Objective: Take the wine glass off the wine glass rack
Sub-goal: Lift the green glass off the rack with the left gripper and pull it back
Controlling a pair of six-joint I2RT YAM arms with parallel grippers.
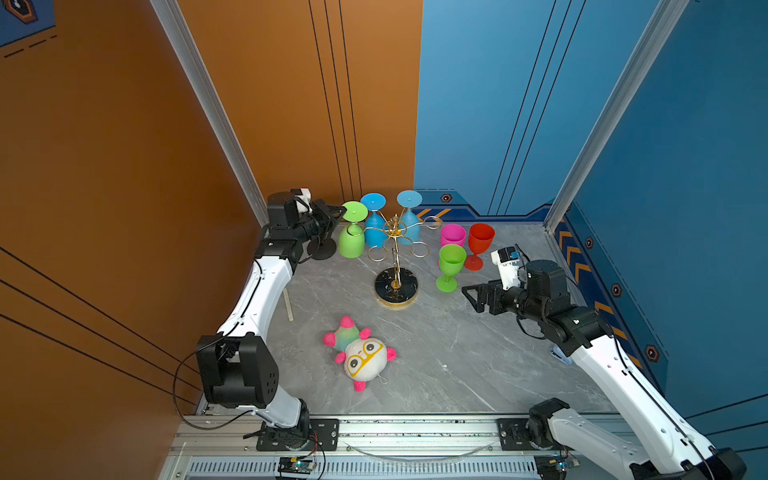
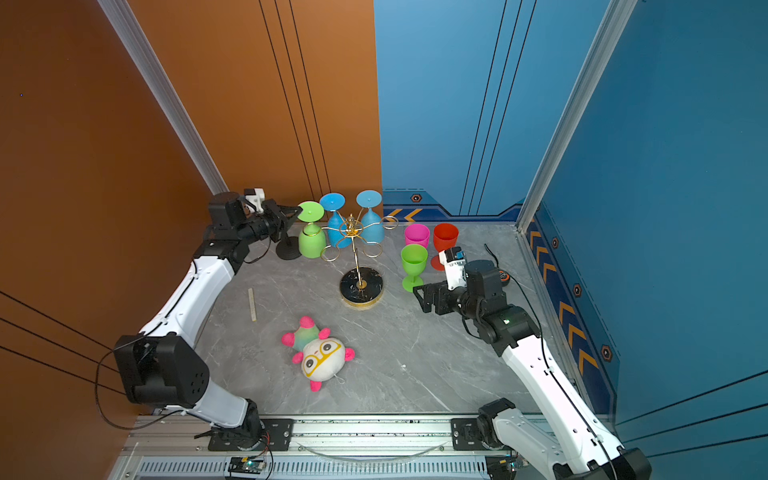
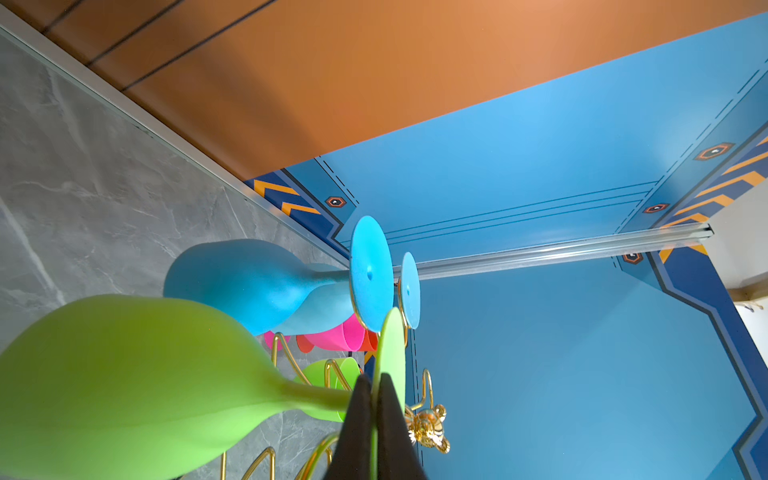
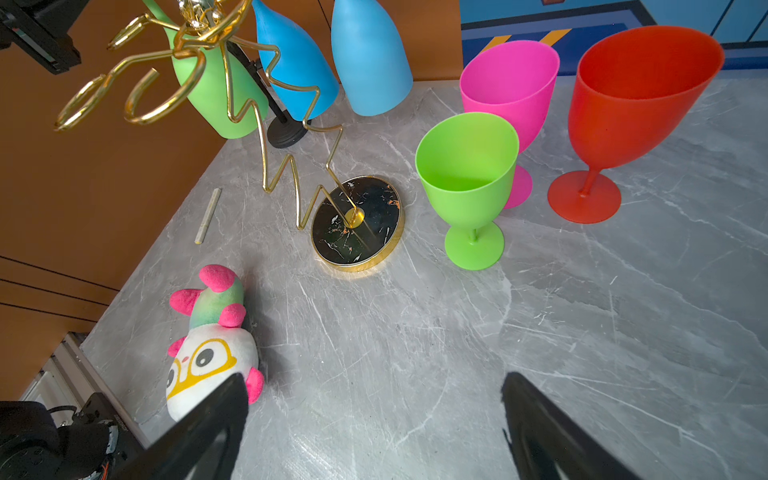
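Pinching tight with the left end effector [image 3: 375,386] on the flat foot of the green wine glass [image 1: 351,245], closed right down on the edge of that disc. Held upside down there, out of its ring on the wine glass rack [image 1: 405,286], over the back left of the tabletop [image 1: 457,353], bowl down and foot up. Still hanging on the rack: two blue glasses [image 1: 374,232] just beside, also inverted. Tucked just left of the green bowl in both top views: a small black stand [image 1: 322,251].

Over to the right end effector [image 4: 370,419]: spread wide, gripping nothing, hovering well above bare tabletop. Sitting near an upright green glass [image 1: 451,262], with a pink glass [image 1: 453,235] and a red glass [image 1: 481,239] standing just behind. Down front, lying face up and well apart from the rack: a plush toy [image 1: 361,357].
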